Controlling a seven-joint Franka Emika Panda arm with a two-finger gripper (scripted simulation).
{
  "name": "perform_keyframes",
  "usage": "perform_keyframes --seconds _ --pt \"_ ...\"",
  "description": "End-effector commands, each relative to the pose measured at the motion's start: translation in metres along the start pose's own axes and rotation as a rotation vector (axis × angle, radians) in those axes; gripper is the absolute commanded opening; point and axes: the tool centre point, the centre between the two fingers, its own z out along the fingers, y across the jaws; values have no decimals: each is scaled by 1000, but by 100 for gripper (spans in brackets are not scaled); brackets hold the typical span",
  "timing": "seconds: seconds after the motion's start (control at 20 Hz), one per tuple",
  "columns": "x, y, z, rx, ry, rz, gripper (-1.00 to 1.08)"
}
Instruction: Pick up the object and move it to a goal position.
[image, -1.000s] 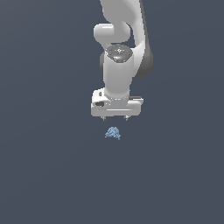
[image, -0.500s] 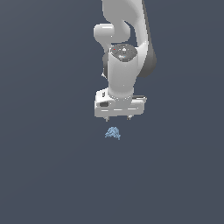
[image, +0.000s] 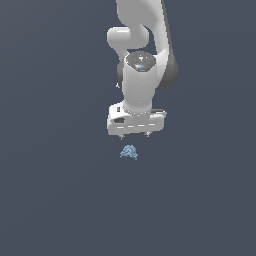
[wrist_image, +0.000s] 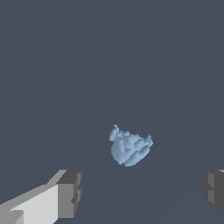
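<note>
The object (image: 129, 152) is a tiny light-blue lumpy clump lying on the dark grey floor. My white gripper (image: 134, 135) hangs just above and slightly behind it in the exterior view, fingers pointing down. In the wrist view the object (wrist_image: 129, 148) lies between and a little ahead of the two grey fingertips (wrist_image: 70, 193), which stand far apart. The gripper (wrist_image: 142, 192) is open with nothing held.
A plain dark grey surface (image: 55, 200) spreads all around the object. The white arm (image: 142, 45) rises above the gripper toward the top of the exterior view.
The gripper has come lower and slightly nearer over the object. The object has not moved.
</note>
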Motion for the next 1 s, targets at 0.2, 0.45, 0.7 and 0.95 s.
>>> perform_keyframes --seconds 0.2,0.45,0.7,0.95 --pt "-1 2 7 -1 -4 -89 100" --pt "-2 4 15 -2 -8 -194 100" --pt "-4 6 24 -1 -12 -325 100" --pt "-6 8 34 1 -16 -459 100"
